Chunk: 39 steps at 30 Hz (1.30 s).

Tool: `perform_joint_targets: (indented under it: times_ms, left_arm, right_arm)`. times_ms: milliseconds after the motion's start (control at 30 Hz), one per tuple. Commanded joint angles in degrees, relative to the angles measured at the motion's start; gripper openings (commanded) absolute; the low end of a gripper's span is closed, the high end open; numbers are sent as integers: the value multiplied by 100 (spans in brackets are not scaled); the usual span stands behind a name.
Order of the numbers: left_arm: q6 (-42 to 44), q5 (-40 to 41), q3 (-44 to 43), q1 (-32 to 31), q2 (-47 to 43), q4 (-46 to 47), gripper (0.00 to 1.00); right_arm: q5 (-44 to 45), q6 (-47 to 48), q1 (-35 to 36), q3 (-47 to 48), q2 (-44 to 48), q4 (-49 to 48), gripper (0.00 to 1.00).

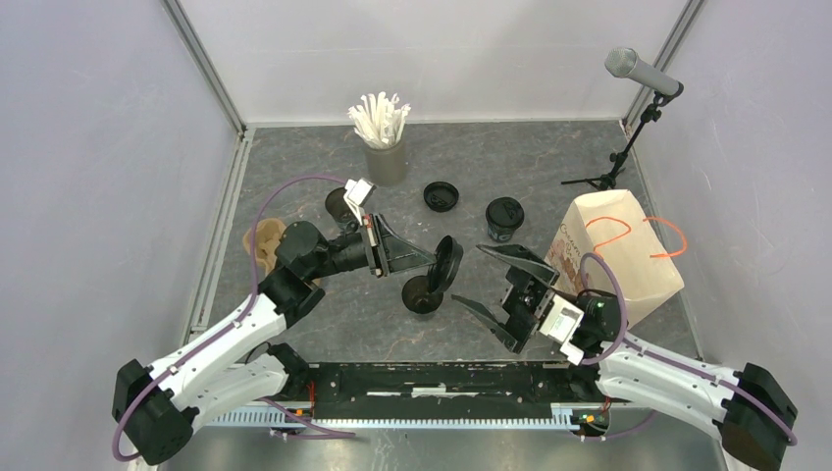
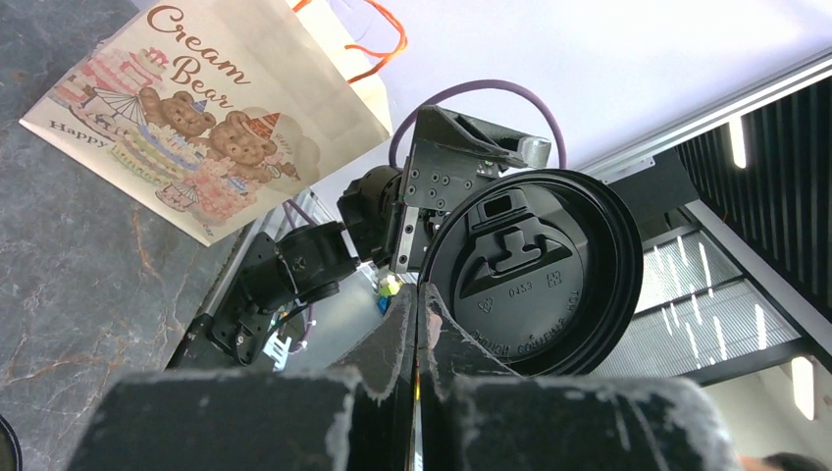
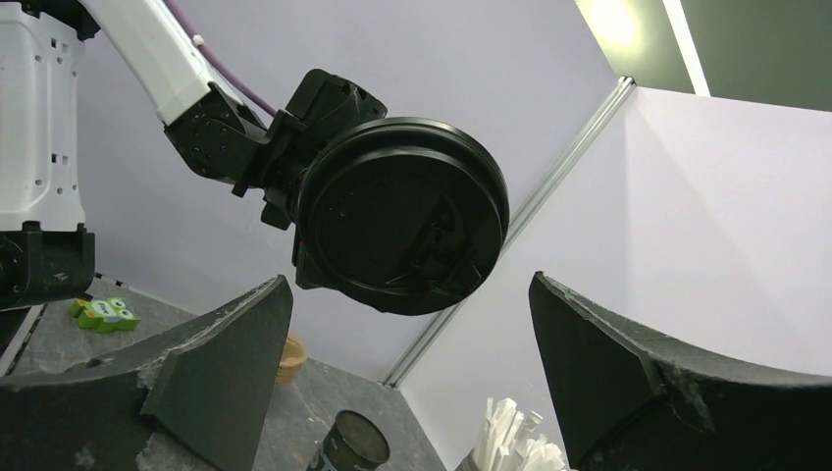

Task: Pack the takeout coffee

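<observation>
grey marbled surface (image 1: pixel 549 167) carries it all, and nothing looks packed yet: one small black lidded cup (image 1: pixel 504 218) stands toward the back right. left tool (image 1: pixel 433 260) pinches a round black plastic lid (image 1: pixel 447 263) close by the open black cup (image 1: pixel 423 294) at mid-surface, disc on edge, top facing the left edge; right tool (image 1: pixel 467 275) gapes empty.

tbl (image 1: pixel 549 157) grey | straw cup (image 1: pixel 386 162) | loose lid (image 1: pixel 441 196) | lidded cup (image 1: pixel 503 219) | open cup (image 1: pixel 422 294) | bag (image 1: pixel 613 257) | carrier (image 1: pixel 265 238) | mic stand (image 1: pixel 598 182)
</observation>
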<state>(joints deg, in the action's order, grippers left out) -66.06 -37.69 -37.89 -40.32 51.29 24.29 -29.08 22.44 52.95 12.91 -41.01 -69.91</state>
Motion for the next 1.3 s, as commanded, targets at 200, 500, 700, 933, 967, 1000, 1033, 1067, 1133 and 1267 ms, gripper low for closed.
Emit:
perform_joint_targets:
  times_ms: [200,500,700,933,967,1000,1033,1067,1133,1267]
  left_arm:
    - [-218,-28,170,-14,57,475,2]
    - [-258,8,184,-83,107,556,2]
    - [-262,63,227,-136,91,556,2]
    - [-236,65,281,-161,97,553,2]
    - [-234,59,282,-161,99,554,2]
    - [-226,52,289,-161,101,555,2]
    - [-224,65,294,-163,94,549,2]
    - [-226,69,299,-161,94,548,2]
    - [-223,80,300,-161,92,540,2]
    - [-103,276,280,-161,14,310,26]
  right_arm:
    - [285,446,242,500,-257,72,98]
    - [628,1057,621,590,-437,377,98]
    - [941,1209,791,636,-544,355,98]
    - [948,1205,844,610,-596,263,86]
    - [952,1203,849,593,-593,238,83]
    - [969,1210,849,575,-593,205,82]
    - [982,1202,851,547,-596,168,82]
    - [998,1199,853,533,-596,145,82]
    - [1028,1161,849,503,-604,120,81]
    - [1239,916,849,414,-553,65,81]
